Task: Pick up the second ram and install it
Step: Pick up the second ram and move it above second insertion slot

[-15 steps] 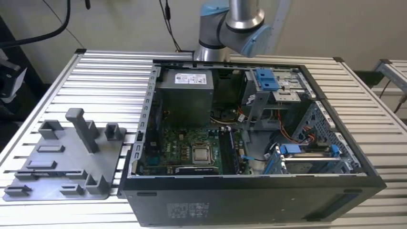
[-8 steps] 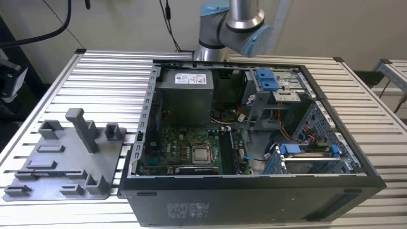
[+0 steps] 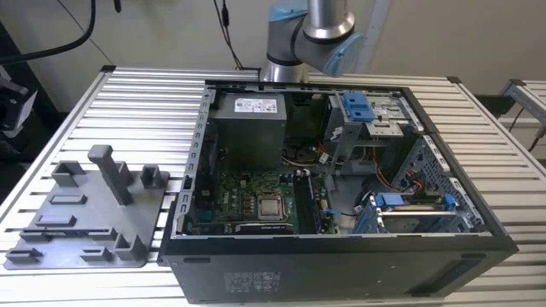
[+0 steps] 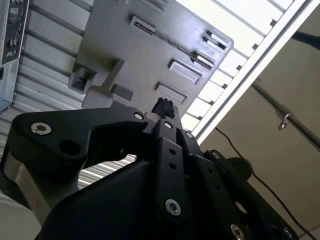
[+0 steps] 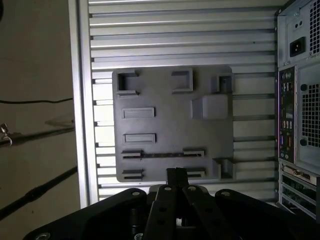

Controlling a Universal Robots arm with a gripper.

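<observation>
On the light-grey holder plate (image 3: 85, 214) (image 5: 170, 125), towards the table's near corner at the exterior view's left, the second ram (image 3: 73, 229) (image 5: 162, 155) shows as a thin dark strip. It stands on edge in a long narrow slot between small raised clips, and nothing touches it. The plate is matte moulded plastic with square posts, shallow rectangular pockets and one tall upright block, and it lies flat on the ribbed aluminium table (image 3: 128, 96). In both wrist views the gripper (image 5: 175, 173) (image 4: 163, 106) hangs well above the plate, its black, bolted, angular fingers pressed together and holding nothing. Just beside the plate stands the open black computer case (image 3: 341, 259). Inside it are a green motherboard (image 3: 247, 198), a grey metal power-supply box (image 3: 247, 128) and blue plastic drive brackets (image 3: 358, 105). The arm (image 3: 320, 19), with silver tubing and pale blue joint caps, rises behind the case's far edge.
</observation>
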